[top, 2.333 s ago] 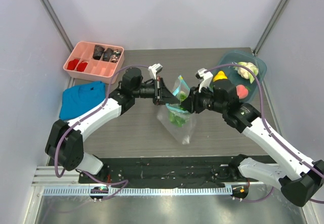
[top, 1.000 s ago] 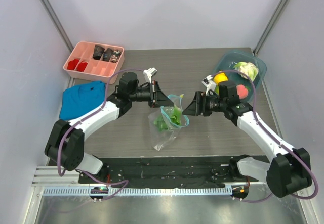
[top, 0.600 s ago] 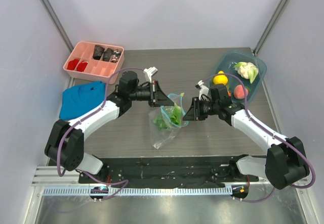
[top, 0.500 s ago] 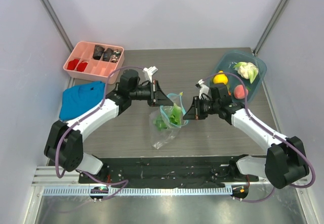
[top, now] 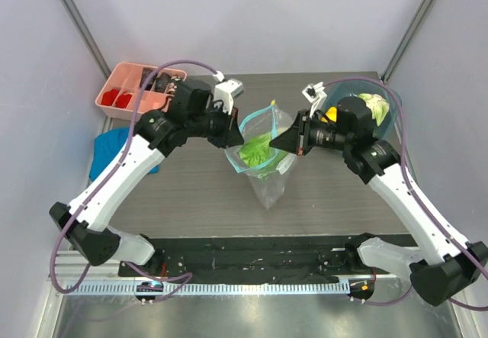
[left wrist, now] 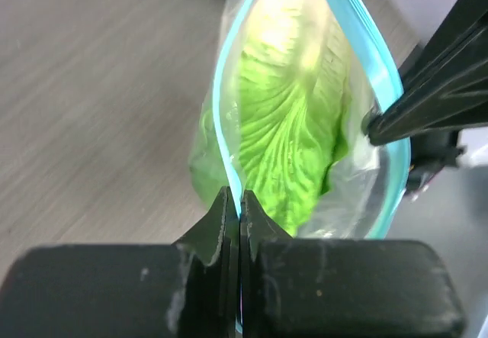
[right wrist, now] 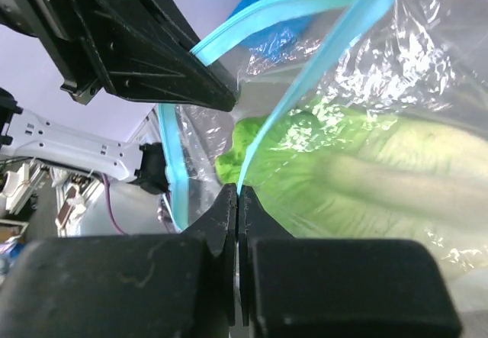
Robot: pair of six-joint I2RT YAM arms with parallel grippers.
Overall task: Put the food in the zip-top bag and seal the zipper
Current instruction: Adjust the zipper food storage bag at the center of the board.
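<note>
At the far left of the desk (top: 191, 193) a pink tray (top: 122, 98) and a blue cloth (top: 103, 151) lie apart from the work and play no part in it.

The left claw (top: 229, 138) is clenched on the near-left stretch of the zipper (left wrist: 219, 117); the left wrist view shows its fingers pressed flat together with the light-blue strip running between them.

Between the two arms the zip-top bag (top: 268, 189) hangs lifted, its clear body trailing down toward the desk and its mouth held up as a rounded loop. Each side of the mouth is gripped separately, which by my reading is what holds the opening wide enough for food to drop in. A green cabbage leaf (top: 255, 151) already sits inside, just below the rim.

The right claw (top: 276, 145) is clamped on the opposite side of the strip, its tips meeting over the blue edge in the right wrist view, so it faces the left one across the opening.

Further right, the teal bowl (top: 394, 101) holds a pale cabbage head (top: 374, 105) and a yellow fruit (top: 331, 114), partly hidden by the right arm. With produce left outside and the mouth open, I judge loading unfinished and sealing not yet begun.
</note>
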